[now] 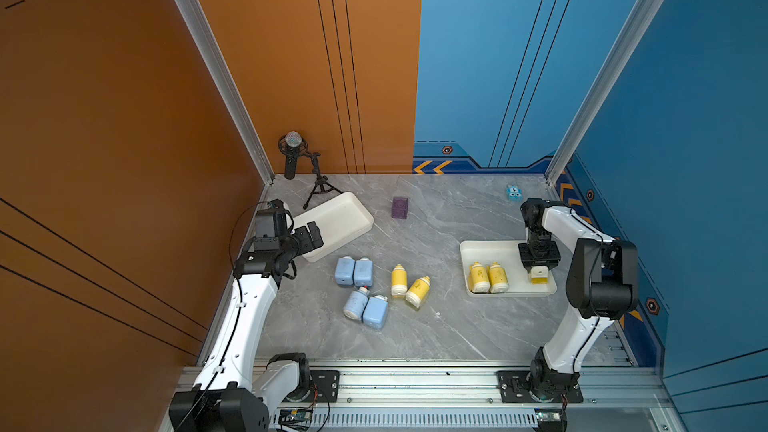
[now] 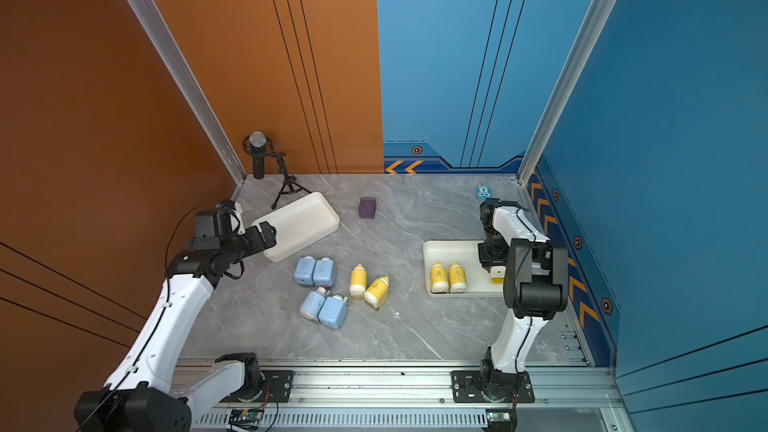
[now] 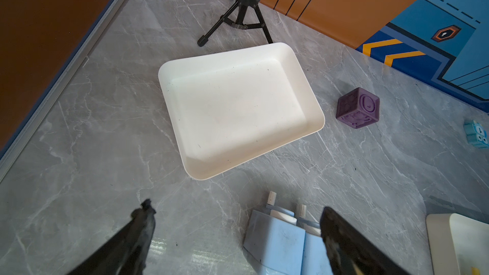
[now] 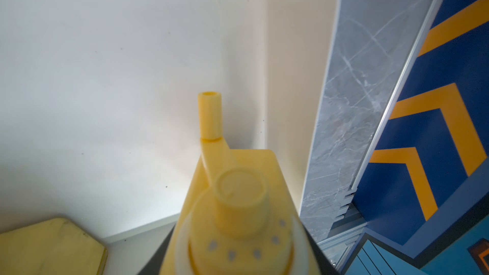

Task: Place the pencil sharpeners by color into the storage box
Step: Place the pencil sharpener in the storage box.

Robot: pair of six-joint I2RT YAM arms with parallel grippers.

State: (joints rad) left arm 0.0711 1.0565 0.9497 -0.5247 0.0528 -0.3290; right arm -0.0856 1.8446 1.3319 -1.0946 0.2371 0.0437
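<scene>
On the worktop (image 1: 457, 326), one white tray (image 1: 345, 218) sits near the far left corner. A second tray (image 1: 490, 249) at the right edge holds two yellow sharpeners (image 1: 479, 278). The right hand (image 1: 538, 268) grips a third sharpener (image 4: 232, 207) over it, and the left hand (image 3: 236, 211) is open. Four blue sharpeners (image 1: 345, 271) and two yellow ones (image 1: 399, 280) lie mid-worktop.

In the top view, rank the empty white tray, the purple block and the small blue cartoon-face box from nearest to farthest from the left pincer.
1. empty white tray: the left pincer is over its near rim, on the table's left side.
2. purple block: past the tray, toward the middle back.
3. small blue cartoon-face box: back right corner.
</scene>
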